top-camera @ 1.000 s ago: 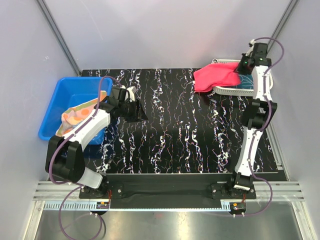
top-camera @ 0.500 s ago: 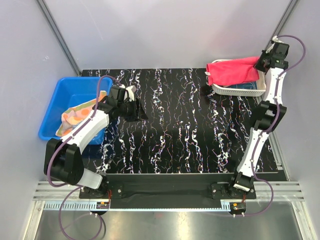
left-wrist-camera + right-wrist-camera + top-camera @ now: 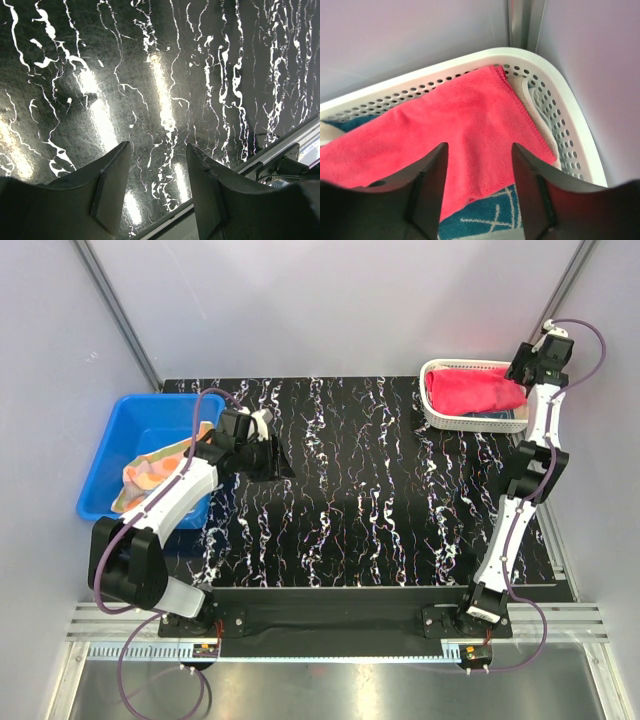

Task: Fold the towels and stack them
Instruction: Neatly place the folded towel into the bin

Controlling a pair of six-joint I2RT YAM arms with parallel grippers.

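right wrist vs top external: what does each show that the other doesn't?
Right wrist only: the stitched hem of the pink-red cloth towel, white line-art on the teal towel under it, a pale cloth edge against the wall of the white perforated plastic basket, and the right pincer open above them.
Top external only: the blue plastic bin holding the orange-peach towel, the left pincer, and the black marbled table.
Both: the pink-red towel lying in the basket over the teal one.
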